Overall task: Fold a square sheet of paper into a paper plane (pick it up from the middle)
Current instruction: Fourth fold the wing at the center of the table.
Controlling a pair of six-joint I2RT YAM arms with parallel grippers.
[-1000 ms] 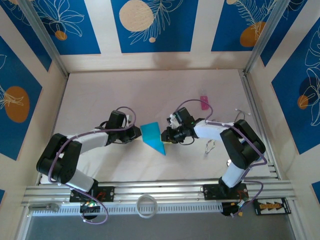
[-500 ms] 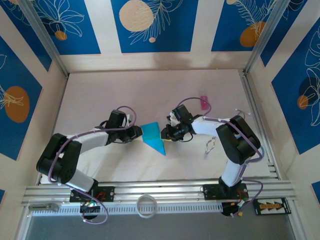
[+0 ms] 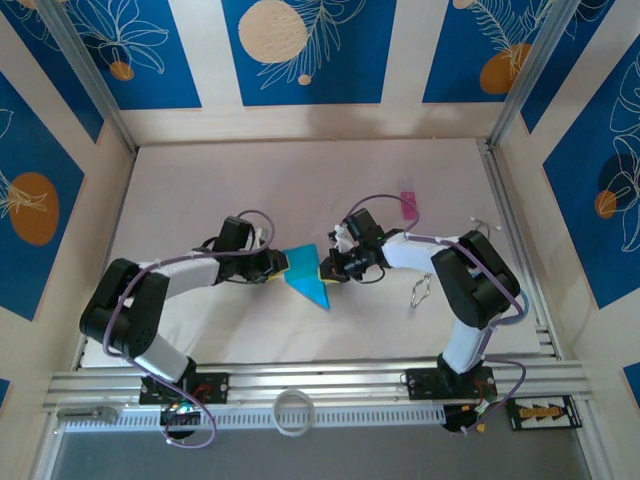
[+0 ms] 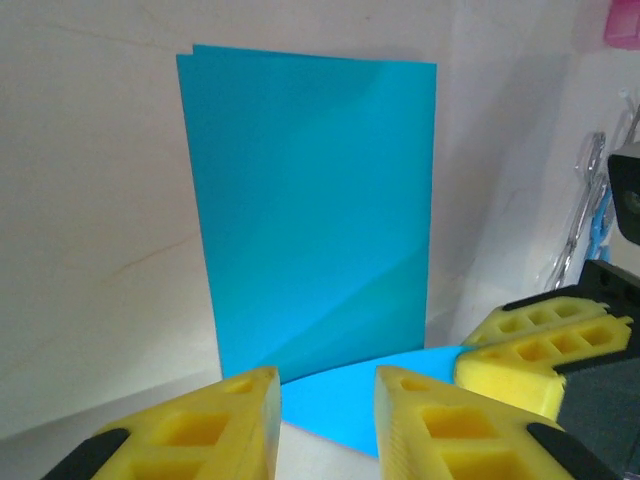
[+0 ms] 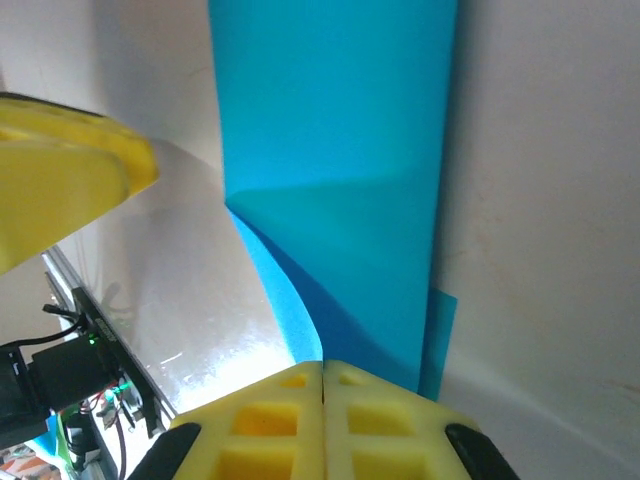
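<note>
Since a second ago the right gripper point(image 3: 323, 271) has edged left and pressed its jaws onto the folded square sheet of paper point(image 3: 306, 280), mid-table point(image 3: 200, 190). Opposite, the left gripper point(image 3: 277, 268) now stands slightly spread.

Bright, even light; soft faint shadows; wrist views perhaps slightly blurred up close.

Small pink object point(image 3: 408, 205) right of centre on the pale worktop point(image 3: 250, 180), metal wire clip point(image 3: 420, 292) below it, blue leaf-patterned panels point(image 3: 300, 50) along the top, white ring point(image 3: 292, 411) at bottom centre
</note>
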